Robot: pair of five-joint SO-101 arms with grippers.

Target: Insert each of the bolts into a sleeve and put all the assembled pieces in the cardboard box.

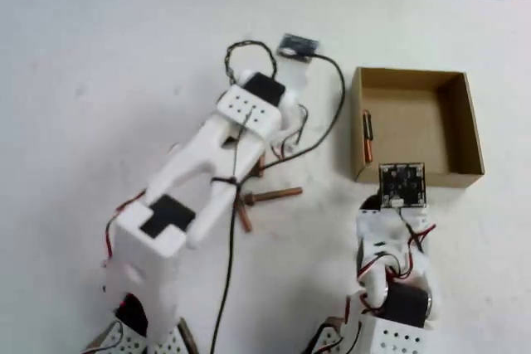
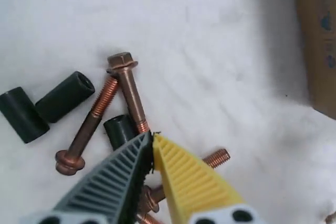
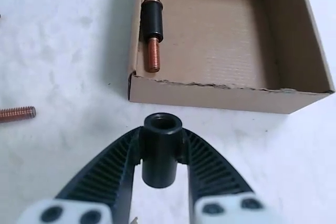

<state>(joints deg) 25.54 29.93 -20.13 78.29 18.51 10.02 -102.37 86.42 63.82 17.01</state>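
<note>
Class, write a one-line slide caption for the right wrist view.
Right hand grips a black sleeve before the cardboard box holding one assembled piece.

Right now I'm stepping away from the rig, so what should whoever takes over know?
Left end effector: shut, tips at the threaded end of a copper-coloured hex-head bolt on the white table.
Right end effector: shut on a black cylindrical sleeve, beside the brown cardboard box.
Done: one bolt-in-sleeve assembly lies in the box.
Left to do: pair the held sleeve, three loose black sleeves and the loose bolts, then box them.
</note>
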